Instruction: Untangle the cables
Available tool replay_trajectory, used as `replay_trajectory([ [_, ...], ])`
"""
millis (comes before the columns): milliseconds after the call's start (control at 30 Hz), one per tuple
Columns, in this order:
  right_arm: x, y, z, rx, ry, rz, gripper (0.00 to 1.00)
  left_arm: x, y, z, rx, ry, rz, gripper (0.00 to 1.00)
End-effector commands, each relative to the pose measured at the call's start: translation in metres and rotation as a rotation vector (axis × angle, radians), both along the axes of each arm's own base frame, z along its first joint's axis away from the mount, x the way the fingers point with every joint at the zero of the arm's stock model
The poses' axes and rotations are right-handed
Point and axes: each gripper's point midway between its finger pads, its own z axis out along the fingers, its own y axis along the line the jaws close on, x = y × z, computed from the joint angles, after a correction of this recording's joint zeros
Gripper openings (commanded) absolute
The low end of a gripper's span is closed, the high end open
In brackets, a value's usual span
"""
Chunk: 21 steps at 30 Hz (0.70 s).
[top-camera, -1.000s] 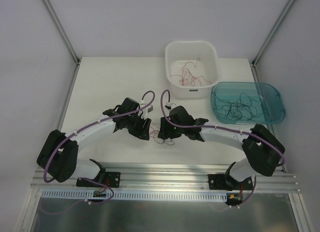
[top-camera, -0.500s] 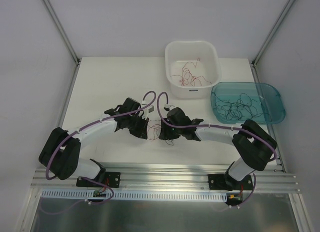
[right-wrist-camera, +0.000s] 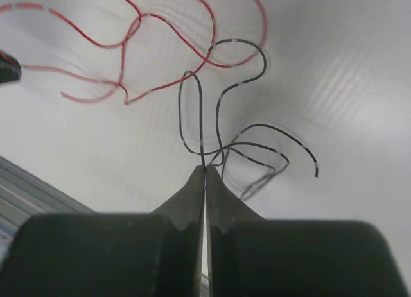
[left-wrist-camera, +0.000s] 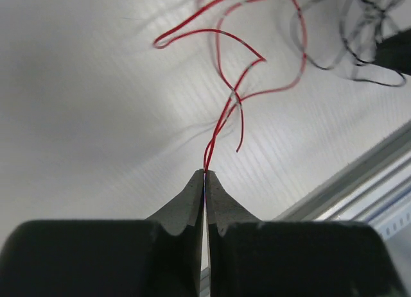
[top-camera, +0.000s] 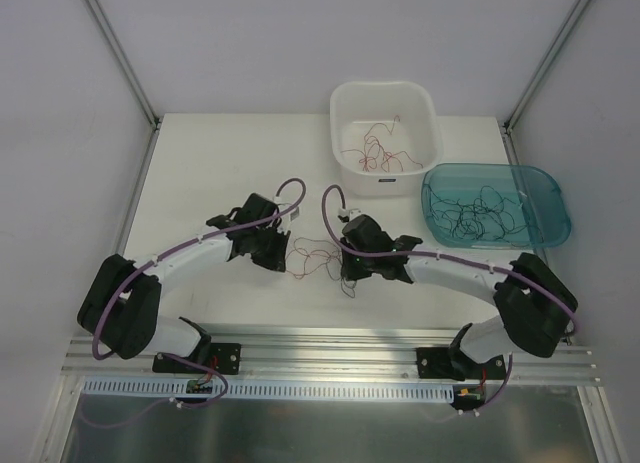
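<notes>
Left tool: my left tool is fully closed, its two dark tips pressed together. It pinches the end of a thin, curly red wire right at the tips.
Right tool: my right tool is closed just as tightly. It grips a thin, kinked black wire where several of its loops meet at the tips.
Cables: from above I see the red and black strands spread in a loose tangle between the two tools. They sit near the middle of the white surface, a little toward its near edge.
Tangle: in the right wrist view the red wire crosses over the black one above the tips. I cannot tell whether they are knotted there or only overlapping.
Arms: both arms reach inward from their bases at the near edge. The left tool and right tool face each other, near but apart, with the strands between them.
White square plastic tub: it stands at the far side, right of centre, with loose red wires lying inside it.
Translucent teal oval tray: it sits just right of the tub and slightly nearer, with curly black wires inside it.
</notes>
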Motion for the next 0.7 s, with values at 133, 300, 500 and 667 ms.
replay_trajectory([
  [133,0.016,-0.071,0.1,-0.114,-0.218,-0.025,0.01,0.049,0.075,0.012,0.117,-0.021,0.373,0.0],
  [300,0.023,-0.128,0.163,-0.097,-0.316,-0.109,0.01,0.059,0.12,0.012,0.181,-0.006,0.536,0.0],
  [500,0.023,-0.151,0.229,0.036,-0.417,-0.122,0.01,0.06,0.135,0.01,0.193,0.023,0.591,0.0],
  [667,0.027,-0.135,0.212,0.082,-0.331,-0.105,0.0,0.06,0.111,0.019,0.067,0.031,0.515,0.0],
])
